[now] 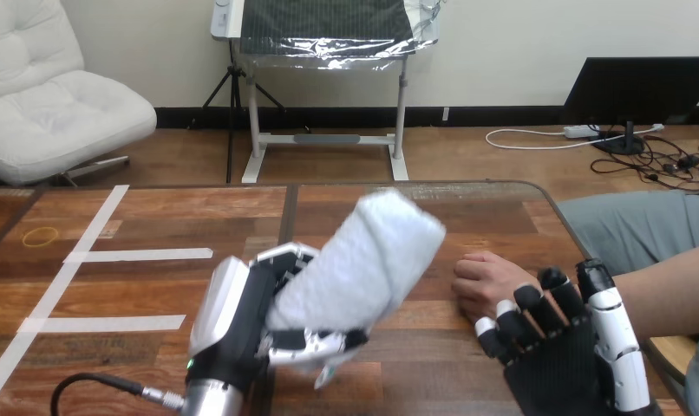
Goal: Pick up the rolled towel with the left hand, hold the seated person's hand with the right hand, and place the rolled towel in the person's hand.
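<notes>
A: Nearest the lens, bottom of frame left of centre: what did the left hand [246, 316] have?

B: The rolled towel [368, 256]. Fingers and thumb were curled round its lower end, clamped from both sides. The white roll was clear of the table [415, 373], tilted, its free end pointing to the upper right near the frame's centre.

A: And the right hand [558, 373]?

B: Lower right corner, dark palm side toward the camera. Its fingers [528, 299] were spread and nearly straight, reaching up and to the left, tips lying in front of the person's wrist. I saw nothing wrapped round that wrist, so I logged no grip. Whether the tips pressed on it or only stood in front of it, I could not tell.

A: The person's hand [476, 279]?

B: Right of centre, resting on the wood as a loose fist, knuckles toward the left. The forearm came in from the right edge. The hand held nothing.

A: Towel relative to that hand?

B: Just to its left and higher in the frame, near but apart, with a strip of bare table between.

A: Other items?

B: White tape strips [142, 254] on the left half of the table, and a thin yellow ring [41, 236] lying flat near the left edge.
</notes>
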